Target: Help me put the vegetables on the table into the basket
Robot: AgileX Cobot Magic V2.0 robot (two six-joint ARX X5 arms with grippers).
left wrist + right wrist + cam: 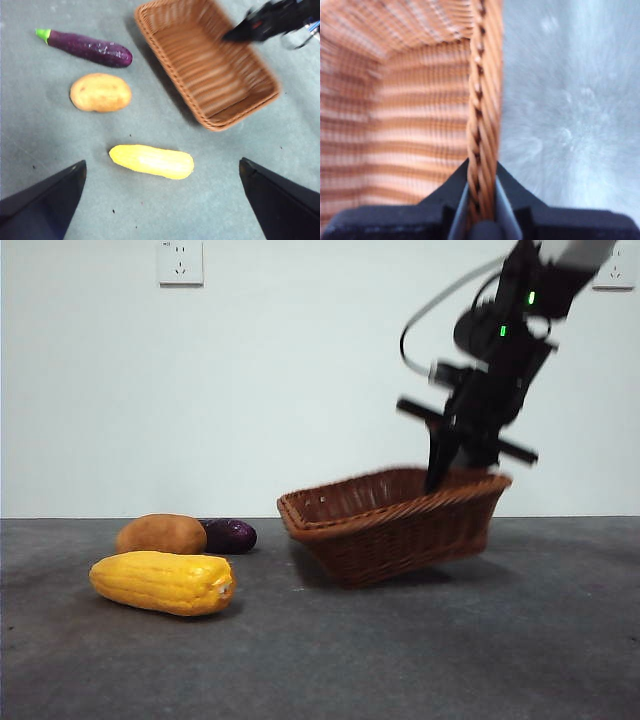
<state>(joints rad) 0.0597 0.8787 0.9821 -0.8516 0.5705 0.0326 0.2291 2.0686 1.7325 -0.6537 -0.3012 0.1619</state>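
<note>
Wicker basket (395,525) tilted, one end lifted off table (420,660); right hand (481,205) clamped on its braided rim, right of front frame. Corn (151,161) lies crosswise between spread jaws of empty left hand (160,200); potato (100,92), eggplant (90,47) upper left. Left hand nearer vegetables.

Grey table (420,660): corn (163,582), potato (161,534), eggplant (230,535) lying on it.

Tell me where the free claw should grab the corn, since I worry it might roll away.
Judging by its pose, take the corn across its thick middle, coming straight down from above. It lies flat on the table, alone, with bare space along both long sides for the open left claw. Closing across the narrow width should pinch it, not roll it. The right claw holds the basket rim.
</note>
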